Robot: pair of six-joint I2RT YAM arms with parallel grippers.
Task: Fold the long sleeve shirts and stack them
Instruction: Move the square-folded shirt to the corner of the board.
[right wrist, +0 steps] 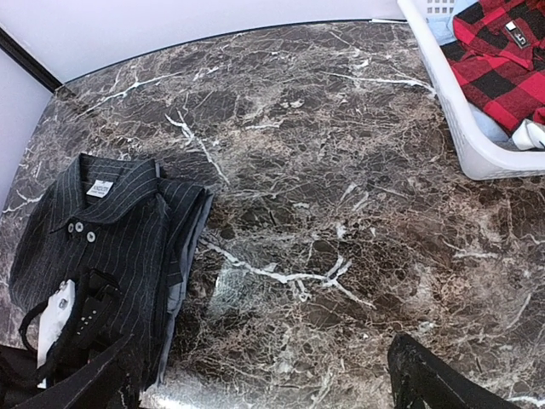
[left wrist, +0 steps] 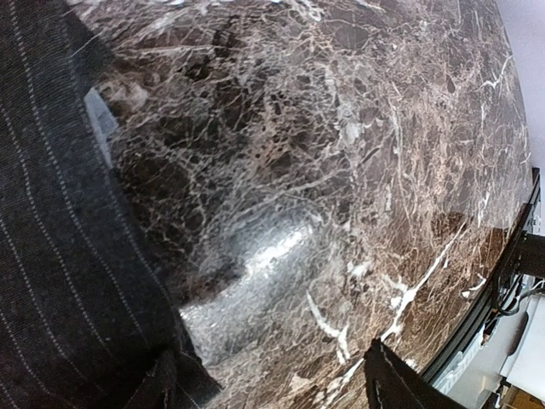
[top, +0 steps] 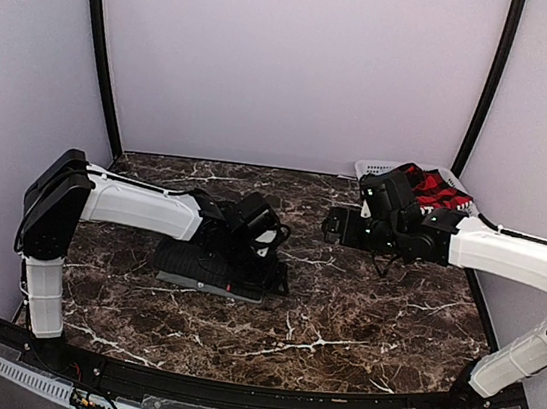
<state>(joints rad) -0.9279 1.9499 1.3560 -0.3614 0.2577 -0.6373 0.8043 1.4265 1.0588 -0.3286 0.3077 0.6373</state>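
- The left claw (left wrist: 271,351) is released: its two dark fingers stand apart with bare marble between them. One finger lies at the edge of the striped shirt (right wrist: 111,247); I cannot tell whether it touches the cloth.
- The striped shirt lies folded into a flat oblong, under and just beside the left claw. It is soft black cloth with fine pale lines running along its length.
- Its long axis runs away from the right claw, and the collar is at the far end. A white label and three pale buttons show there.
- The grey shirt (right wrist: 180,285) lies under the striped one. Only a smooth, plain strip shows along the edge that faces the right claw's side.
- The table (right wrist: 341,170) is glossy dark brown marble with white veins.
- The right claw (right wrist: 264,349) is released, fingers wide apart over bare marble, well apart from the folded pile.
- The basket (right wrist: 464,141) is white plastic with a rounded rim and slatted wall. It stands to the right of the right claw.
- The plaid shirt (right wrist: 498,64), in red and black squares, lies rumpled inside the basket; its axis cannot be made out.
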